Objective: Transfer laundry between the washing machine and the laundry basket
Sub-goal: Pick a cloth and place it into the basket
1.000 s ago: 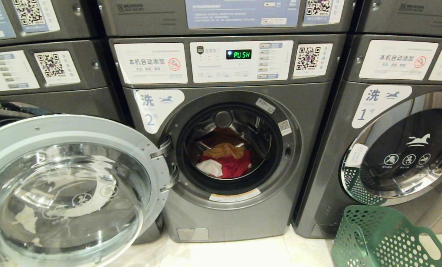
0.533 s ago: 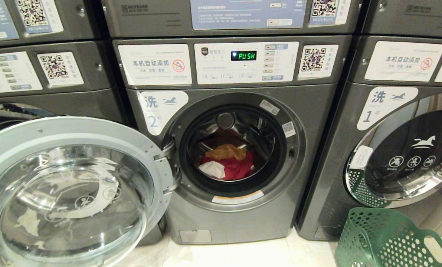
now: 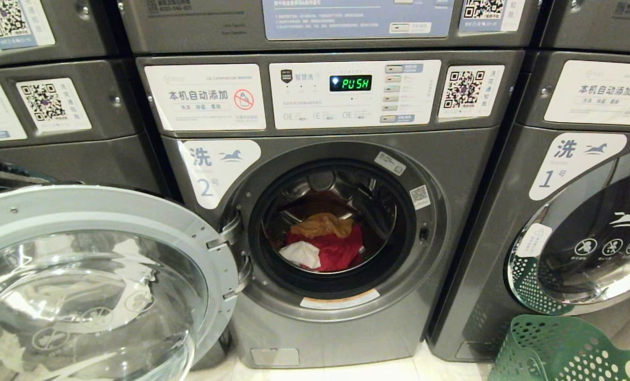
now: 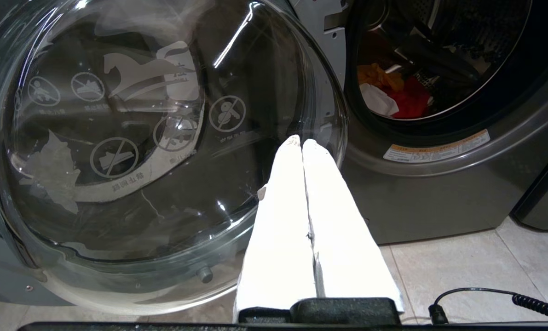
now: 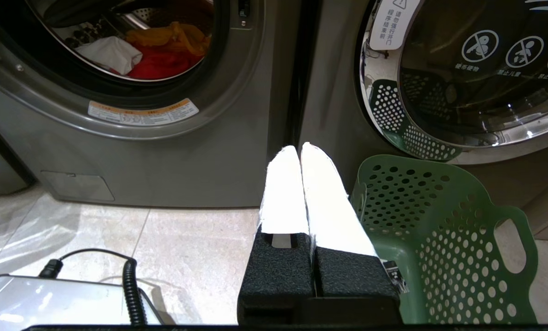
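Your washing machine [image 3: 341, 233] stands open — mustard, red and white laundry [image 3: 325, 243] in its drum — green laundry basket [image 3: 568, 349] cropped, contents unseen; left gripper [image 4: 301, 140] and right gripper [image 5: 300, 146] pressed together, empty.

A dark grey front-loading washing machine [image 3: 320, 222] marked with a blue number 2 stands with its chrome-rimmed glass door [image 3: 90, 286] swung wide open to the left. Inside the steel drum lies the laundry [image 3: 322, 243]: a mustard-yellow garment [image 3: 321, 225] at the back, a bright red one [image 3: 341, 251] beneath it and a white one [image 3: 301, 254] at the near left. The green perforated laundry basket [image 3: 563, 349] sits on the floor at the near right, tilted, before the neighbouring machine.
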